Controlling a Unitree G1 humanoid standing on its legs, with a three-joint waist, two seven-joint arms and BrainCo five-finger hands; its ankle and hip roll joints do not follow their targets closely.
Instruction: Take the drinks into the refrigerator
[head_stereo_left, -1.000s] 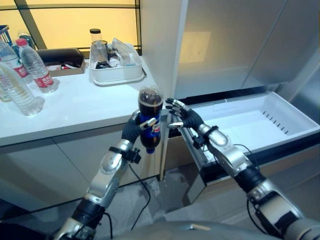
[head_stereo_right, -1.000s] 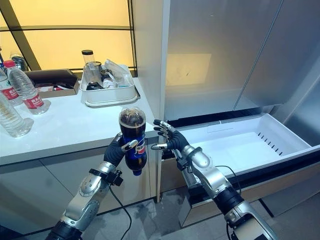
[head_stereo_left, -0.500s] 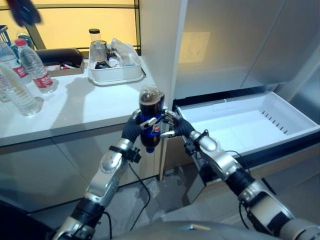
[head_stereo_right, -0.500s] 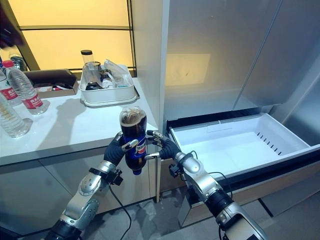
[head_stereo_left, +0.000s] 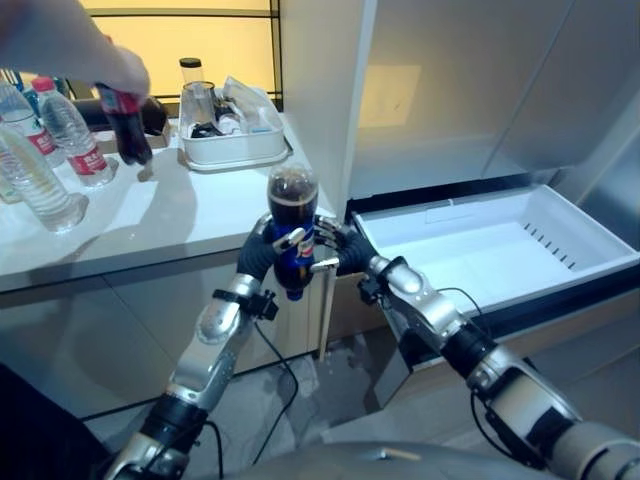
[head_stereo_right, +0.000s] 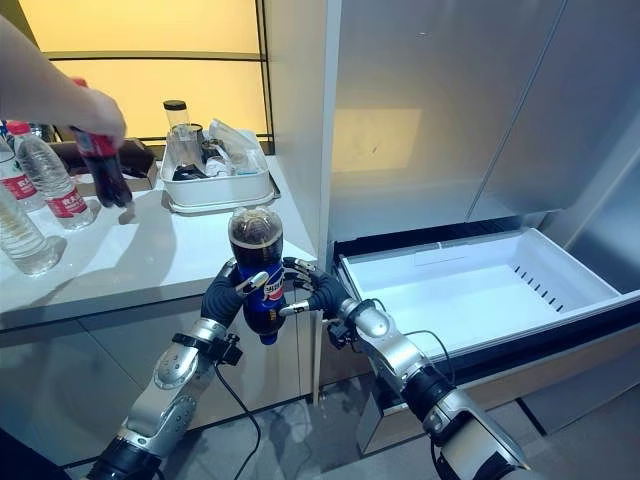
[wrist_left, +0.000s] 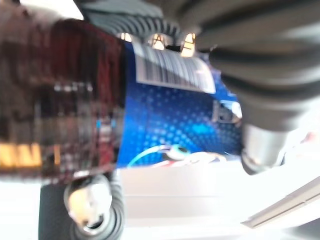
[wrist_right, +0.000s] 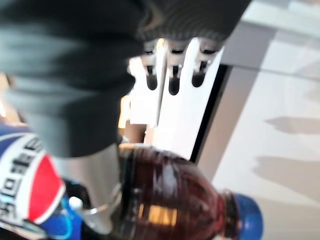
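Counter edge is close: your left hand (head_stereo_left: 262, 255) grips the cola (head_stereo_left: 292, 228) upside down, right hand (head_stereo_right: 318, 293) open beside it, so a rushed handover drops it

left and right eye views: head-mounted stereo pair, looking down and forward from above the arms. both share the white counter (head_stereo_left: 170, 215), the open refrigerator drawer (head_stereo_right: 480, 285) and the cola bottle (head_stereo_right: 255, 270) raised between the left hand (head_stereo_right: 228, 290) and the right hand (head_stereo_right: 318, 293); the right eye sits slightly to the right. left wrist view: very close, along the left hand, facing the bottle's blue label (wrist_left: 175, 120). right wrist view: very close, along the right hand, facing the bottle's neck and blue cap (wrist_right: 246, 216).
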